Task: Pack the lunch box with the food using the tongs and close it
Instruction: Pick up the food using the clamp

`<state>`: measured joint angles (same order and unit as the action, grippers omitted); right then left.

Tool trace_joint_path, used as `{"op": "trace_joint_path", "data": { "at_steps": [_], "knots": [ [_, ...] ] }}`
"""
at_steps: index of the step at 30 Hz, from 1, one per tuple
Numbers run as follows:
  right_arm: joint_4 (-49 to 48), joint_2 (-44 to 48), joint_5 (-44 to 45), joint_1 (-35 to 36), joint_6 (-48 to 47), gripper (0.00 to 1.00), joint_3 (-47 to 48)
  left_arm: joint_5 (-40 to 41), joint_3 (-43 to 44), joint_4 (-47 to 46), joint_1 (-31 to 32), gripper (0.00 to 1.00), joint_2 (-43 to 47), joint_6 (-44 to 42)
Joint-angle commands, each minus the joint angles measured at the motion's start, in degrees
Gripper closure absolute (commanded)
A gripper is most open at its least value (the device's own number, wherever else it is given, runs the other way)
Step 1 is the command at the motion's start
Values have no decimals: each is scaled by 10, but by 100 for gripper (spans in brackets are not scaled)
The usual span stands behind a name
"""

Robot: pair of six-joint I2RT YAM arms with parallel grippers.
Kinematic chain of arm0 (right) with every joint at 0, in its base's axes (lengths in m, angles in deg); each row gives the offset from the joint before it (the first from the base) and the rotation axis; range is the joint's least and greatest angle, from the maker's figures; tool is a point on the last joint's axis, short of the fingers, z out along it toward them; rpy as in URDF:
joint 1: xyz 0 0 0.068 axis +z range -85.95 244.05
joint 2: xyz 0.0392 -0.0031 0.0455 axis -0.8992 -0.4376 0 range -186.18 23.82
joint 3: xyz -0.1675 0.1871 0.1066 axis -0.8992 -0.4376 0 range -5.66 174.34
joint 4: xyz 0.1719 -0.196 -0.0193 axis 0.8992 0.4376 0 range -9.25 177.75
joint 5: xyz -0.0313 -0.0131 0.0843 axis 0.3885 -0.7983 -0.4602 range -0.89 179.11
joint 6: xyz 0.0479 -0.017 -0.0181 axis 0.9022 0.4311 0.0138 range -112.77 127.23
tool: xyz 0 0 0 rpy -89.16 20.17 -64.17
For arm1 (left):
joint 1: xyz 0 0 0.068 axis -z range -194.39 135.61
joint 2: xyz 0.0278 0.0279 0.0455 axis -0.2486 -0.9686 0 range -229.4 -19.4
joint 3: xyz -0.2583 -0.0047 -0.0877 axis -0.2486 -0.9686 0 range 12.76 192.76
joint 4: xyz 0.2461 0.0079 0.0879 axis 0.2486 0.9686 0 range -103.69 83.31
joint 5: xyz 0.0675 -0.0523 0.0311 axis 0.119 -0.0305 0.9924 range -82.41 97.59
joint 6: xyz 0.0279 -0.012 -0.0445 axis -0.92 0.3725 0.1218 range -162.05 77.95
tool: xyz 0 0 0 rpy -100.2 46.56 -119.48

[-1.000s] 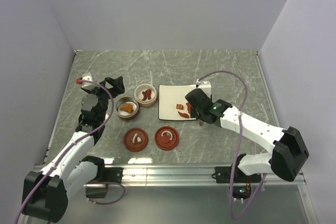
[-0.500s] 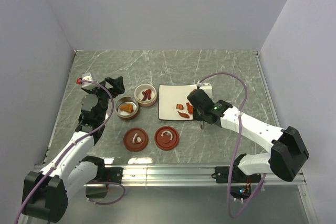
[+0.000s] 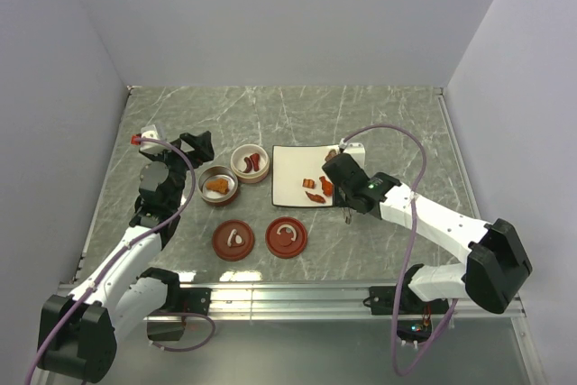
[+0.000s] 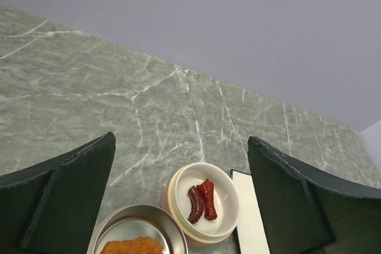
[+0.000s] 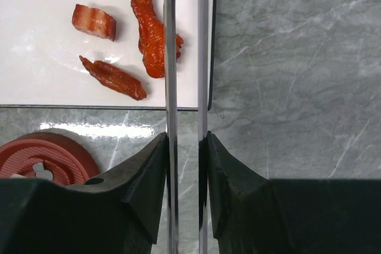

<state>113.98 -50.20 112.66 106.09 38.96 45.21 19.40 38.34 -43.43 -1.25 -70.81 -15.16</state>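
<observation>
Your right gripper is clamping its fingers narrowly on the long thin silver-grey metal tongs, whose two arms are running straight ahead along the right edge of the flat white plate. The red-orange meat-like food pieces are lying just left of the arms, with the longest strip roughly parallel to them. Something dark red is showing between the tips; you cannot tell whether it is pinched. Your left gripper is hanging wide open in the air to the left of the round white bowl.

Photographed under soft, even light: grey-green marbled tabletop veined white, boxed on three sides by plain pale lilac walls, edged nearest by a metal rail.
</observation>
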Motion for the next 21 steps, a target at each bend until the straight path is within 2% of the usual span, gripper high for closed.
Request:
{"op": "trace_joint_path", "data": {
  "at_steps": [1, 13, 17, 21],
  "knots": [
    [2, 24, 29, -7, 7, 69, -6, -8, -4, -27, -2, 0, 15, 8],
    [-6, 27, 20, -7, 3, 71, -8, -7, -4, -26, -2, 0, 16, 8],
    [-5, 27, 31, -7, 4, 66, -6, -7, -4, -27, -2, 1, 14, 8],
    [-12, 32, 29, -11, 0, 54, -3, -8, -2, -27, -2, 0, 10, 8]
  ]
}}
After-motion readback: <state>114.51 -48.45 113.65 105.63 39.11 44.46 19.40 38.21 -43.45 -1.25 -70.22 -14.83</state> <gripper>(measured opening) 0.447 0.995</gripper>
